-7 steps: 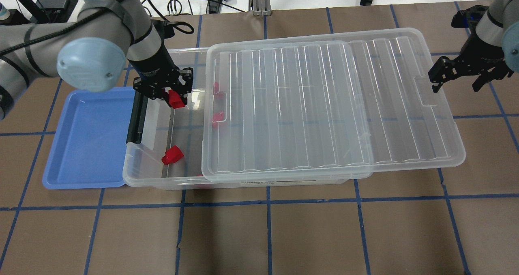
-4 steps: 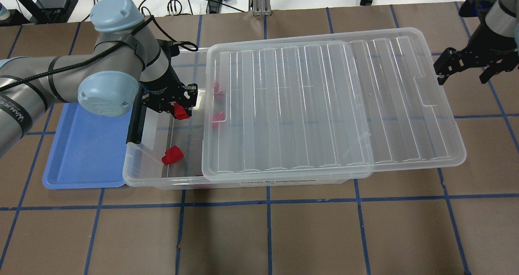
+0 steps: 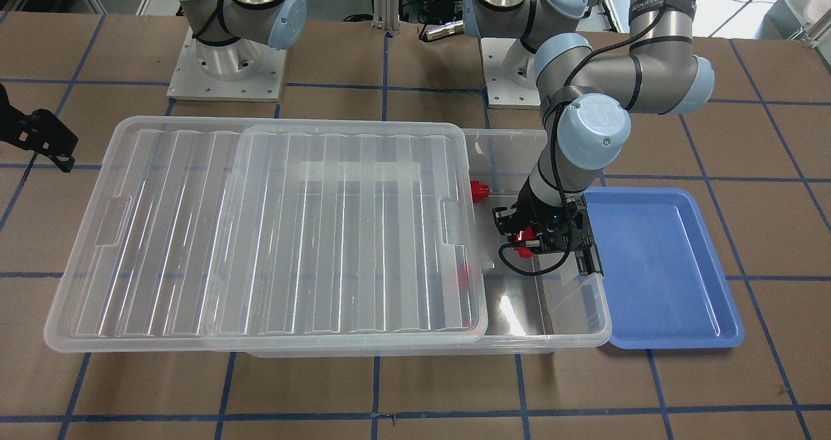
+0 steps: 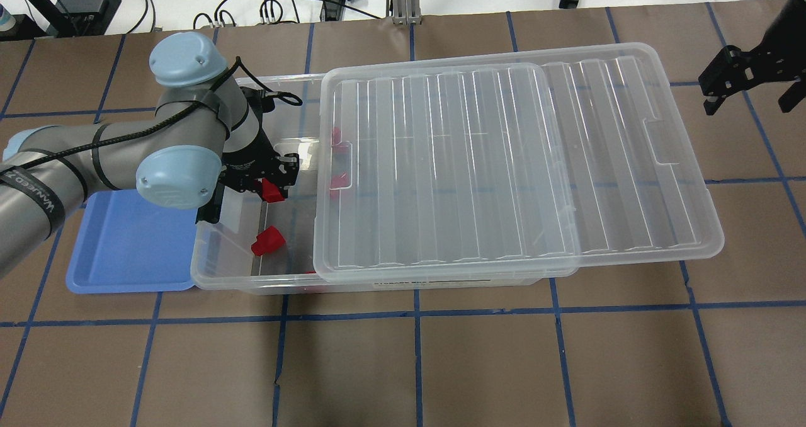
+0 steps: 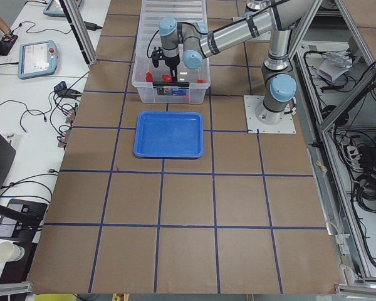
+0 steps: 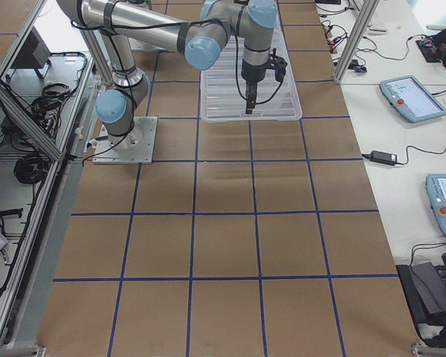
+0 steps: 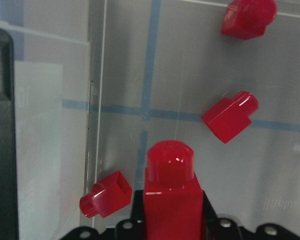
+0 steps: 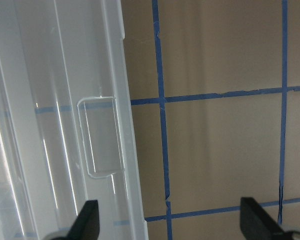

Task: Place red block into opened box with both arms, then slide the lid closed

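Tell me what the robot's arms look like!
The left arm is a silver-grey tube with round light-blue caps at its joints. A black cable is strapped along it with black bands, and one band bears white lettering. The right arm has the same colours. Both end in black jaws.

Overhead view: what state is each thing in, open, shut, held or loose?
box: open at one end, covered elsewhere
lid: slid partway off, overhanging the box
red block: gripped, over the box's open end
left gripper: shut on red block
right gripper: open, empty
loose red blocks: lying in the box
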Available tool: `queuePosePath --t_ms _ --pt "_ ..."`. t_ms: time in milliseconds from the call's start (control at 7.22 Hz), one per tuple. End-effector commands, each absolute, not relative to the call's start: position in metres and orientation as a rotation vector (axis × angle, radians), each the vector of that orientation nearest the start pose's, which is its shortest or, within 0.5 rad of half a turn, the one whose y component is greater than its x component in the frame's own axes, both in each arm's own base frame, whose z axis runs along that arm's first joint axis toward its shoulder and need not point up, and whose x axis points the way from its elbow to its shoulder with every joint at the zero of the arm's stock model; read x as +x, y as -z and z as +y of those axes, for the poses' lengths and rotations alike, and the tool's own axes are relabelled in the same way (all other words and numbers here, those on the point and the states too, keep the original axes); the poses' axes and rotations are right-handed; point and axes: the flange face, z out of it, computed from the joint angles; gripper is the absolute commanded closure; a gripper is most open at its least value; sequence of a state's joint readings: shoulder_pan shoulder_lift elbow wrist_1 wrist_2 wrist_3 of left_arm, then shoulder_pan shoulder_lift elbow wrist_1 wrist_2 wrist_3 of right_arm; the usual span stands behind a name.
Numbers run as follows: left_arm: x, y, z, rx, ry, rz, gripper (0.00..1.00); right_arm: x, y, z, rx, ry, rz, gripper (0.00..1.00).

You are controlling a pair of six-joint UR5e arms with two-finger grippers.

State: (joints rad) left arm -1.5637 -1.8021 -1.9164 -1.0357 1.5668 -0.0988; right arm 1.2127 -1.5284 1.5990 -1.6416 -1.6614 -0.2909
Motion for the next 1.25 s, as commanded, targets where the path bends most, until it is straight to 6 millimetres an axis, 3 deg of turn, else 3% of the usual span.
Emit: queuePosePath --t_ms 0,277,415,554,692,831,1108 --pt "-0.131 -0.23 -0.519 -0.167 -0.077 3.143 0.87 -0.065 -0.455 -0.522 0.106 -0.058 3.229 0.0" --pt "-0.135 -0.207 -0.512 -0.16 -0.14 3.183 0.87 -0.066 -0.448 -0.524 0.105 -0.076 3.225 0.0" --pt "-0.135 -0.203 -0.511 -0.162 -0.155 3.18 0.79 -0.069 -0.439 -0.53 0.106 -0.104 3.218 0.0" --pt "-0.135 -0.202 -0.51 -0.151 -0.157 3.181 0.51 -0.074 -0.437 -0.53 0.118 -0.109 3.216 0.0" --pt "-0.135 -0.203 -0.512 -0.147 -0.149 3.179 0.14 -0.083 -0.435 -0.529 0.144 -0.113 3.211 0.0" --pt "-0.133 -0.212 -0.515 -0.149 -0.12 3.174 0.0 -0.085 -0.434 -0.53 0.147 -0.118 3.209 0.0" --pt "-0.134 -0.244 -0.524 -0.145 -0.028 3.179 0.0 -0.086 -0.427 -0.533 0.143 -0.139 3.204 0.0"
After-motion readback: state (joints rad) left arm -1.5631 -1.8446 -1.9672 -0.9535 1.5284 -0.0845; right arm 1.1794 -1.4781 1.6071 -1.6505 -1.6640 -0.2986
